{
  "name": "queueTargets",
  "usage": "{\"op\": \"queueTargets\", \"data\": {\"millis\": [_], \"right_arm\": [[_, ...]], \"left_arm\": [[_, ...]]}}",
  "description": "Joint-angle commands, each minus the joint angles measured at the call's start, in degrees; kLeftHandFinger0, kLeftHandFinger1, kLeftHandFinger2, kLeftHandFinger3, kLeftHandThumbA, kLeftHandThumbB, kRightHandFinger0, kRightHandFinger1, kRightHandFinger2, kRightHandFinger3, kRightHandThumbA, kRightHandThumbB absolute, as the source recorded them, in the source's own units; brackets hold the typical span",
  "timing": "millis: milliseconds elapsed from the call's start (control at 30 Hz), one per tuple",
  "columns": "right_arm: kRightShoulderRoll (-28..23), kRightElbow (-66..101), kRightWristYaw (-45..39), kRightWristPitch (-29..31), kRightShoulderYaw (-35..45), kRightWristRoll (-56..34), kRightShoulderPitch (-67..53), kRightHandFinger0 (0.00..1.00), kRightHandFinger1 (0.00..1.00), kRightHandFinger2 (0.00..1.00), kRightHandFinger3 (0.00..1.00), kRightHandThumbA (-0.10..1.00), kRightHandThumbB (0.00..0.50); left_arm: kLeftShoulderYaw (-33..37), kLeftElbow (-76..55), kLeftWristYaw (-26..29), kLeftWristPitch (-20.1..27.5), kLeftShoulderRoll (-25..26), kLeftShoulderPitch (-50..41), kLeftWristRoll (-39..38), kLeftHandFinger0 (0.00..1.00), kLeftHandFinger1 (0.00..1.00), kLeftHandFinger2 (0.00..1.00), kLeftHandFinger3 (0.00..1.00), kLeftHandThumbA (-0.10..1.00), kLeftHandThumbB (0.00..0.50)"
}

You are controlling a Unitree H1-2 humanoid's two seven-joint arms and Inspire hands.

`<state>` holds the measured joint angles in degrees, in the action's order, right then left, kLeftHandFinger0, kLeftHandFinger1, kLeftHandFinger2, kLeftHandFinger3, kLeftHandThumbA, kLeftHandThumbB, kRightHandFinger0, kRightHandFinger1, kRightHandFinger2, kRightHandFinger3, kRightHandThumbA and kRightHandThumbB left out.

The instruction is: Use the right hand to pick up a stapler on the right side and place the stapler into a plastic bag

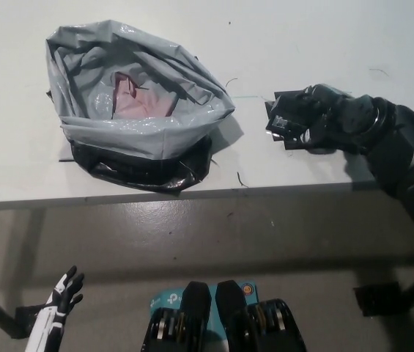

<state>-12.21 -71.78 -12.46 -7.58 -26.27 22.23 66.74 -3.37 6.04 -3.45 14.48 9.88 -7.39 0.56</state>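
We hold our right hand (325,122) wrapped around the black stapler (283,119) at the right of the table (338,44), a grip meant for lifting. The plastic bag (141,136) lies well left, mouth gaping upward to receive it. Our left hand (58,301) hangs low, fingers spread.

bare table (254,158) lies between the right hand (322,121) and the plastic bag (144,132), whose mouth gapes open.

grey plastic bag (148,132), black stapler (283,122), white table (338,44)
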Motion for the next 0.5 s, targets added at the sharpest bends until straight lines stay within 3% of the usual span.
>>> {"op": "queueTargets", "data": {"millis": [0,67,100,133,167,200,233,267,300,367,467], "right_arm": [[-0.05,1.20,4.40,2.28,0.30,1.55,2.14,0.54,0.63,0.63,0.44,0.09,0.183],[-0.02,1.54,5.21,2.37,0.76,1.39,2.01,0.46,0.56,0.57,0.40,0.14,0.183],[0.03,1.74,5.72,2.13,0.99,1.31,1.96,0.45,0.57,0.58,0.50,0.16,0.182],[0.09,1.70,6.18,2.36,1.29,1.07,1.93,0.52,0.61,0.60,0.56,0.16,0.186],[0.17,1.68,6.49,2.51,1.51,0.91,1.96,0.48,0.55,0.56,0.57,0.17,0.184],[0.26,1.50,6.63,2.36,1.64,0.89,2.09,0.52,0.61,0.64,0.68,0.17,0.182],[0.38,1.27,6.74,2.15,1.75,0.87,2.22,0.55,0.64,0.66,0.73,0.17,0.181],[0.40,1.52,6.80,2.05,1.78,0.95,2.18,0.41,0.48,0.53,0.67,0.18,0.184],[0.36,1.75,6.80,1.86,1.74,1.08,2.09,0.44,0.54,0.60,0.63,0.18,0.178],[0.30,1.63,6.94,2.14,1.69,1.19,2.00,0.53,0.61,0.64,0.63,0.18,0.178],[0.36,1.38,7.07,2.38,1.64,1.29,1.99,0.53,0.61,0.63,0.65,0.19,0.180]], "left_arm": [[-0.01,-1.49,-0.75,1.71,1.33,0.37,0.00,1.00,1.00,1.00,1.00,1.00,0.105],[-0.01,-1.59,-0.72,1.55,1.32,0.47,0.06,1.00,1.00,1.00,1.00,1.00,0.107],[0.00,-1.76,-0.65,1.43,1.27,0.44,0.12,1.00,1.00,1.00,1.00,1.00,0.110],[0.00,-1.82,-0.72,1.56,1.30,0.41,0.03,1.00,1.00,1.00,1.00,1.00,0.111],[-0.05,-1.72,-0.77,1.59,1.40,0.48,-0.03,1.00,1.00,1.00,1.00,1.00,0.118],[-0.09,-1.67,-0.72,1.54,1.41,0.55,-0.01,1.00,1.00,1.00,1.00,1.00,0.126],[-0.13,-1.66,-0.70,1.51,1.44,0.60,-0.01,1.00,1.00,1.00,1.00,1.00,0.126],[-0.15,-1.63,-0.79,1.50,1.53,0.65,-0.13,1.00,1.00,1.00,1.00,1.00,0.119],[-0.13,-1.74,-0.81,1.33,1.53,0.67,-0.12,1.00,1.00,1.00,1.00,1.00,0.112],[-0.09,-1.86,-0.88,1.15,1.62,0.71,-0.16,1.00,1.00,1.00,1.00,1.00,0.100],[-0.10,-1.91,-0.90,1.05,1.71,0.66,-0.26,1.00,1.00,1.00,1.00,1.00,0.101]]}}
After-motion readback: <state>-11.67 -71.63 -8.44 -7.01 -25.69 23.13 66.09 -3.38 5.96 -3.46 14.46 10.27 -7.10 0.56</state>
